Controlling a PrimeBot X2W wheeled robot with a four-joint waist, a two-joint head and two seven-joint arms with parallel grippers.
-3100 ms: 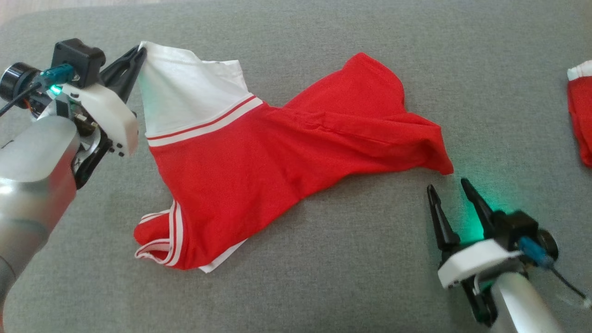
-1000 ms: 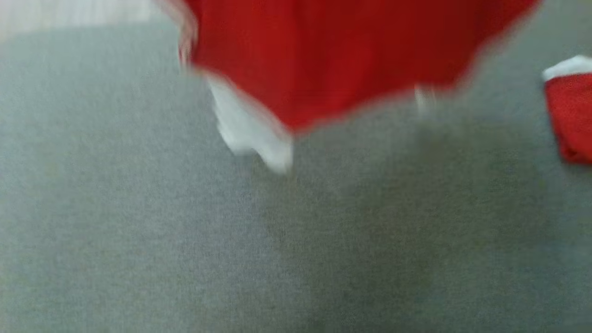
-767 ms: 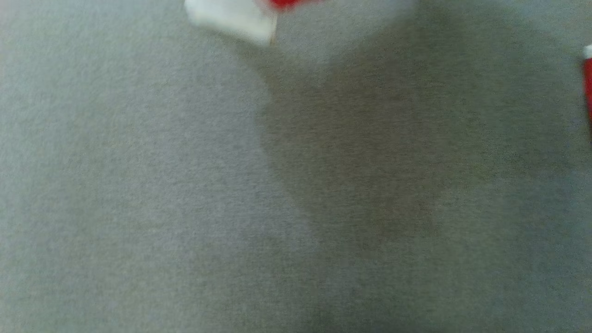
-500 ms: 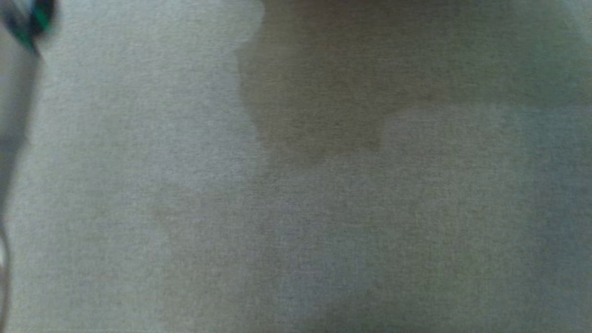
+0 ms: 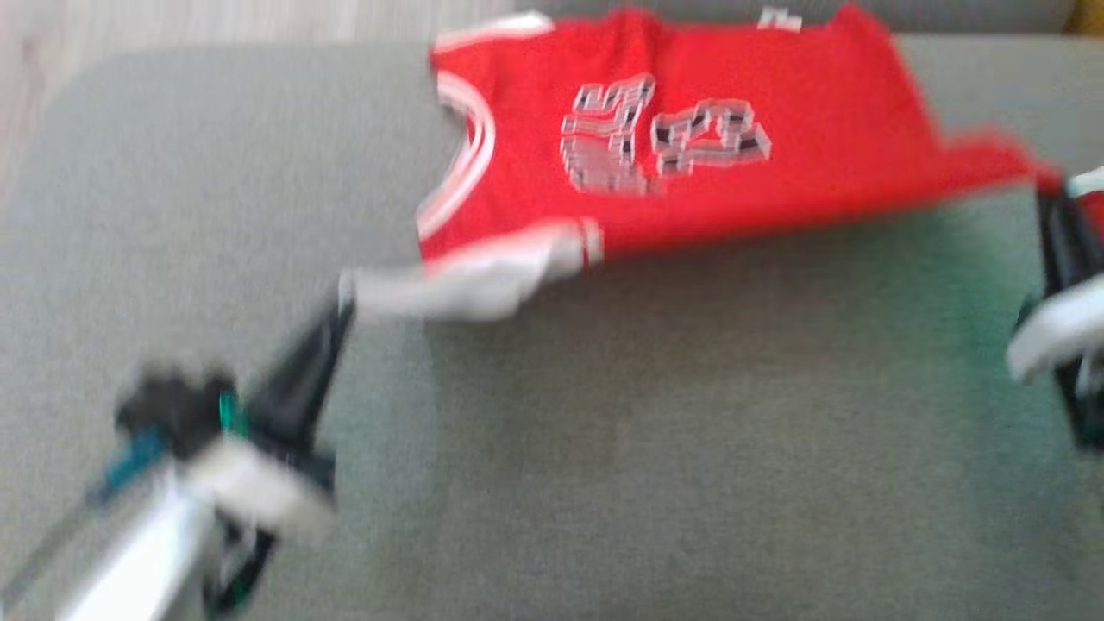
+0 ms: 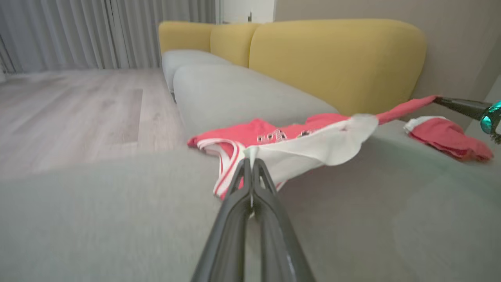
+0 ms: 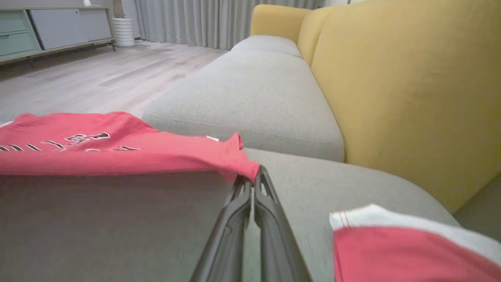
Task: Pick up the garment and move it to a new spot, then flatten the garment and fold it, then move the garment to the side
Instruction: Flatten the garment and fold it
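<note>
- The step in hand looks like the flattening: the red jersey with white sleeves and trim and grey printed figures (image 5: 690,147) is stretched wide between both arms, low over the grey woven fabric seat cushion (image 5: 647,448). The bare stretch of cushion nearest the robot is the likely landing place.
- The next move probably calls for both arms to lower together and draw toward the robot at the same pace. That keeps the cloth taut so it settles without creases before either grip lets go.
- The left gripper (image 5: 343,304) has its two dark fingers pressed fully together. They pinch the edge of one of the jersey's white sleeves, as the left wrist view shows (image 6: 250,162).
- The right gripper (image 5: 1052,203) is likewise clamped tight, on a red corner of the hem (image 7: 254,172).
- The jersey's near edge hangs raised between the two pinches, clear of the cushion and throwing a shadow under it. Its far side seems to rest on the cushion, print side up. The head view is blurred, so the print cannot be read.
- A second red and white garment (image 6: 446,137) lies bunched on the cushion beside the right gripper, apart from the jersey.
- Beyond stand the yellow back cushions (image 6: 336,58) of the sofa, and a pale wooden floor (image 6: 78,109).
</note>
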